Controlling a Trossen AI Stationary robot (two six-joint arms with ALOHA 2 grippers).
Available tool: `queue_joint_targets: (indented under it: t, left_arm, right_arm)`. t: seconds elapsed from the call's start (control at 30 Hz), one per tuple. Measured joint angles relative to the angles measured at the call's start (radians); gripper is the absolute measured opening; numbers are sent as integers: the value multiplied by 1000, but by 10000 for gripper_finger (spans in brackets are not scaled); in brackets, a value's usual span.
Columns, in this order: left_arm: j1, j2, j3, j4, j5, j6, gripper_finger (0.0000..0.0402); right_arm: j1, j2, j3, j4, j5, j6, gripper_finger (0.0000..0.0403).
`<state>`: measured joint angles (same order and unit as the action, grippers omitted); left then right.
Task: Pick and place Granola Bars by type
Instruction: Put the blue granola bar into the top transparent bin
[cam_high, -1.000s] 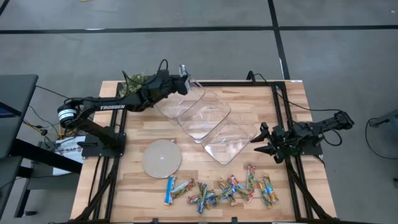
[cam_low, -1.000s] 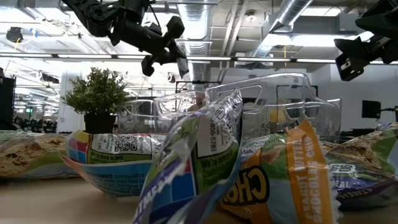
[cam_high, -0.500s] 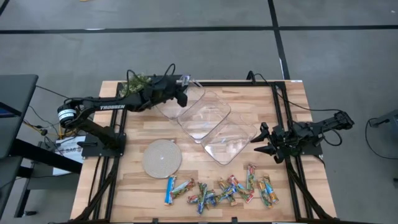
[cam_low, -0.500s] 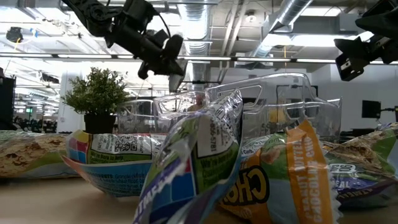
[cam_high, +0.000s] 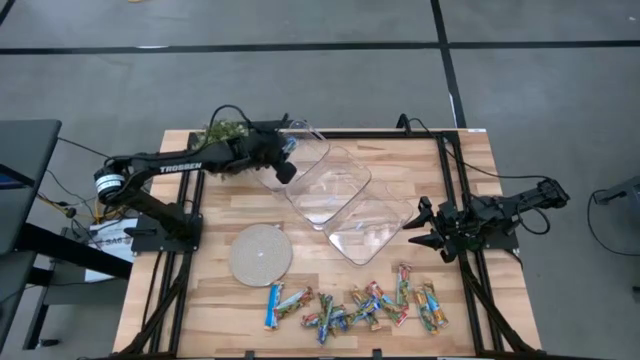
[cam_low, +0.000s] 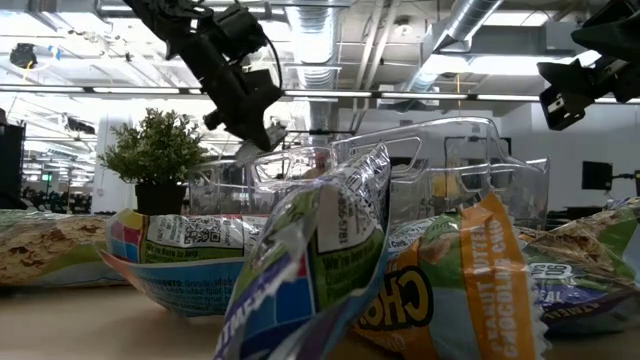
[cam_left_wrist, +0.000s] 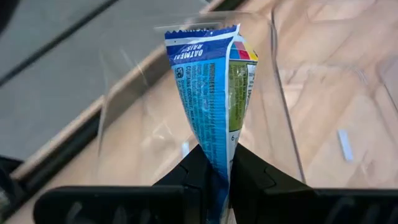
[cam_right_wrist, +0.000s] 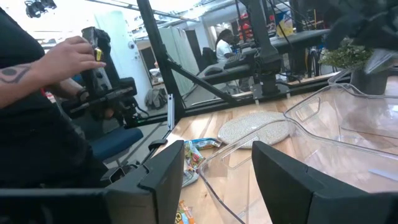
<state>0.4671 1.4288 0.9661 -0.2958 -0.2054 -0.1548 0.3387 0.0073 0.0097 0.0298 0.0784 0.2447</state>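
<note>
My left gripper (cam_high: 285, 168) hangs over the far-left clear tray (cam_high: 305, 150), tipped downward and shut on a blue-and-white granola bar (cam_left_wrist: 208, 81). The bar sticks out ahead of the fingers, above the tray's floor. Several other granola bars (cam_high: 350, 305), blue-and-white and multicoloured, lie in a row by the table's near edge. They fill the foreground of the low view (cam_low: 320, 240). My right gripper (cam_high: 420, 228) waits open at the table's right side, beside the nearest tray (cam_high: 372, 228), holding nothing. My left gripper pinches one end of the wrapper (cam_left_wrist: 215, 152) between its two fingers (cam_left_wrist: 249, 168). It slants down from the table's left side, and the fingers lie along the bar. The bar points away from the fingers, its crimped free end (cam_left_wrist: 202, 32) foremost, lifted clear above the tray.
Three clear trays run in a diagonal, with the middle one (cam_high: 330, 185) between the other two. A round grey disc (cam_high: 260, 253) lies near the left front. A small potted plant (cam_high: 225, 130) stands at the far left corner. A person's hand (cam_right_wrist: 68, 56) shows beyond the table.
My left gripper has tipped from nearly level to slanting downward and has rolled. Its tip has swung toward the table's near edge and sunk over the far-left tray. The blue-and-white bar stays in its hold.
</note>
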Motion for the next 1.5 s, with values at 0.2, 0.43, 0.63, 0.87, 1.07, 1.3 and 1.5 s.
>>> queue_joint_targets:
  t: [0.2, 0.43, 0.63, 0.87, 1.07, 1.3, 1.5]
  left_arm:
    - [-5, 30, 2, 15, 17, -34, 36]
    - [-5, 102, 3, 10, 34, -49, 36]
    - [5, 194, 48, 19, 95, -52, 36]
    - [29, 253, 94, 18, 166, -121, 36]
    - [33, 261, 101, 17, 219, -160, 36]
    - [33, 261, 101, -8, 249, -198, 36]
    - [33, 261, 101, -15, 254, -205, 37]
  right_arm:
    - [0, 0, 0, 0, -1, 0, 184]
    - [0, 0, 0, -2, 0, 0, 184]
    - [0, 0, 0, 0, 0, 0, 184]
    - [0, 0, 0, 0, 0, 0, 184]
    - [0, 0, 0, 0, 0, 0, 184]
    - [0, 0, 0, 0, 0, 0, 184]
    - [0, 0, 0, 0, 0, 0, 184]
